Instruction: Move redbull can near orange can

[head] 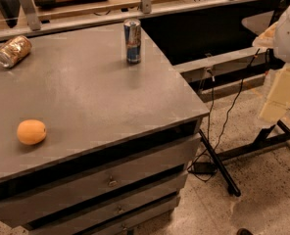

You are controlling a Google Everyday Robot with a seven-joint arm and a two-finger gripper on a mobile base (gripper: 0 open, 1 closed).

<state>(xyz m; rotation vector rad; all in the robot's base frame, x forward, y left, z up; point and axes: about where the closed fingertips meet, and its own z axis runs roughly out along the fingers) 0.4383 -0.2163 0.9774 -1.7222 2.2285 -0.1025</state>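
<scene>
The redbull can [132,41] stands upright near the far right edge of the grey cabinet top [96,92]. The orange can [12,51] lies on its side at the far left of the same top, well apart from the redbull can. My gripper [278,98] shows as a pale white and cream shape at the right edge of the camera view. It is off to the right of the cabinet, above the floor, far from both cans and holding nothing that I can see.
A round orange fruit [31,132] lies on the cabinet top at the front left. Drawers [110,180] face the front. Black table legs [223,173] and cables [218,131] are on the floor to the right. A rail [145,4] runs behind.
</scene>
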